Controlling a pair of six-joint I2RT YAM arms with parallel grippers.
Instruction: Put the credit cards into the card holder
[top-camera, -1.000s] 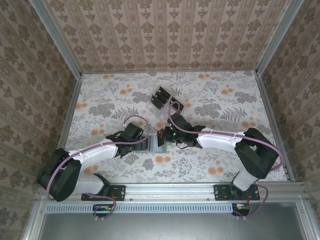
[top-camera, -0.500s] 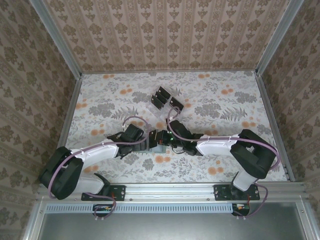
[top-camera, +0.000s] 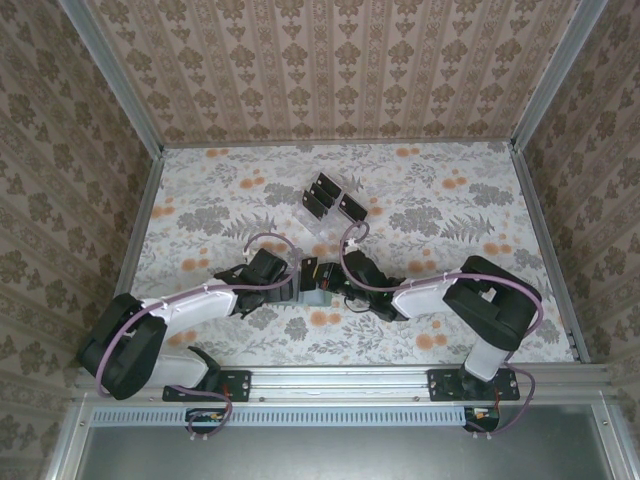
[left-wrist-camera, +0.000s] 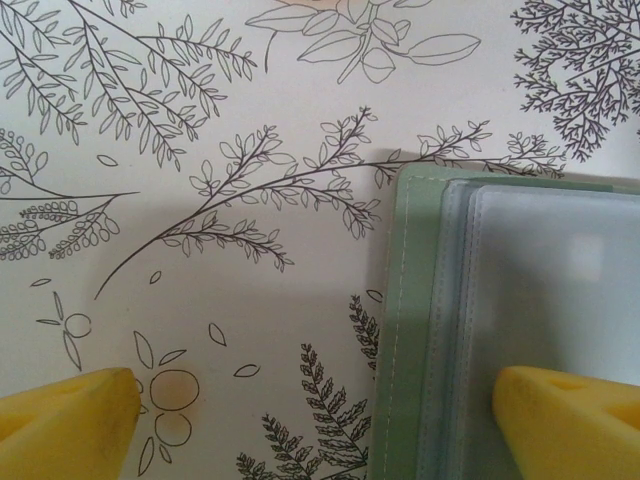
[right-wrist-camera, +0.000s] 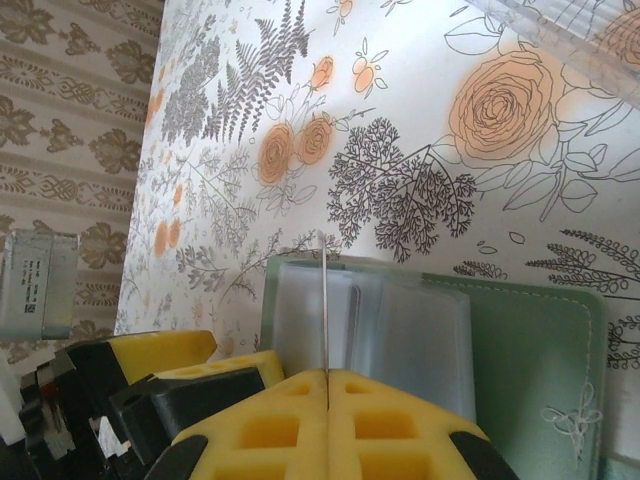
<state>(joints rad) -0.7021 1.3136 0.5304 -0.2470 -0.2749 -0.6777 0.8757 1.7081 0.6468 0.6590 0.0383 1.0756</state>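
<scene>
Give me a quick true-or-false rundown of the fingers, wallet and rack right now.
1. The left fingers are spread wide, one over the wallet, one over the table. True.
2. The right fingers are open and empty. False: they are shut on a thin card, seen edge-on.
3. The wallet lies open, clear sleeves showing. True.
4. The rack is empty. False: black cards stand in it.

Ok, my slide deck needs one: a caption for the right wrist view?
Right end effector pinches a card edge-on, aimed at the open wallet.
</scene>
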